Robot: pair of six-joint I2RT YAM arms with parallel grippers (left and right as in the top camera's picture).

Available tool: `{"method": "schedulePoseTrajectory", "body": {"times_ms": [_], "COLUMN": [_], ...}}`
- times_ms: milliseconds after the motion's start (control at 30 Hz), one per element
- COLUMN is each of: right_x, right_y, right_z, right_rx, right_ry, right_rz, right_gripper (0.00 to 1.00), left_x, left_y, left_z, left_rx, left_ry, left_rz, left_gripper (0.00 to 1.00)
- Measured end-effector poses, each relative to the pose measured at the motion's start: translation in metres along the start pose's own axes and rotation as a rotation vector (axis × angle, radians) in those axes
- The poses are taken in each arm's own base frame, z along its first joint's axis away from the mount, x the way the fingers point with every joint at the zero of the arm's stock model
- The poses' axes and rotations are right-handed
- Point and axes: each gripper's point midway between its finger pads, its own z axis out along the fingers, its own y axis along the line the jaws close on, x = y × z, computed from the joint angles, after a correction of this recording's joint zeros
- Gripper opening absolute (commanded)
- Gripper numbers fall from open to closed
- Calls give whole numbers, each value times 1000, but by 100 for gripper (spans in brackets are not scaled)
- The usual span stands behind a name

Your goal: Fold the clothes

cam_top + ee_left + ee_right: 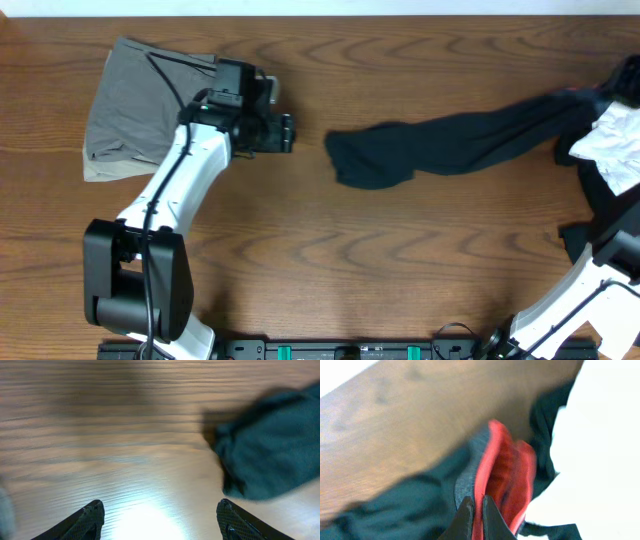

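Lying stretched across the table [300,260], long black garment [470,140]: bunched free end just ahead of the left gripper [159,507] and off to its right, not touching; red-and-grey band [500,475] at the far end, caught at the very tips of the right gripper [476,512].

Left jaws spread wide over bare wood, holding nothing. Right jaws clenched tight, by the look of it on the edge of the band.

Judged best for the fold:
- Keep the right pinch firm as an anchor.
- Bring the left jaws forward and rightward, low to the wood, onto the bunched end.
- Close on the flat edge rather than on the whole lump.
- Lift enough to clear the table before carrying that end toward the band, so as not to drag wrinkles along.

Hard to make out:
- Right jaws not found from overhead, lost among the dark heap and the white garment [610,135] at the table's edge.
- Count of black pieces in that heap: cannot tell.
- Both wrist views blurred.
- Grey garment [130,110] behind the left jaws, partly covered by the arm; folded or merely dropped, unclear.
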Motion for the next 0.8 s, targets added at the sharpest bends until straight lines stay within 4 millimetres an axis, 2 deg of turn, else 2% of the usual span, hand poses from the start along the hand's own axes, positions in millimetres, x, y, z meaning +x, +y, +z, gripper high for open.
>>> {"method": "schedulePoseTrajectory", "body": {"times_ms": [33,100,200,300,467,567,600,700,800], "right_x": [-7,-10,-8,-1,6,9,10,12,14], "right_y": [10,24,45,57,63,65,65,66,67], "right_z": [-14,-30,-46,-44,-39,-38,-38,-37,-37], "right_rx": [-15,-32,-51,-51,-39,-35,-34,-32,-32], "right_ry": [-32,-55,-60,-28,2,15,18,26,35], "right_rz": [-18,-39,-67,-79,-90,-91,-90,-91,-90], "right_gripper": [1,1,1,1,1,1,1,1,1], "left_x": [1,5,10,21,38,53,57,69,68], "left_y": [-17,-41,-89,-139,-202,-223,-226,-222,-207], "left_z": [3,7,14,20,36,57,65,96,116], "left_rx": [39,82,154,223,316,347,352,332,276], "left_ry": [3,7,-4,-21,-58,-47,-41,-8,-7], "left_rz": [34,89,205,322,480,546,556,568,566], "left_gripper": [77,77,78,78,77,76,71,59,56]}}
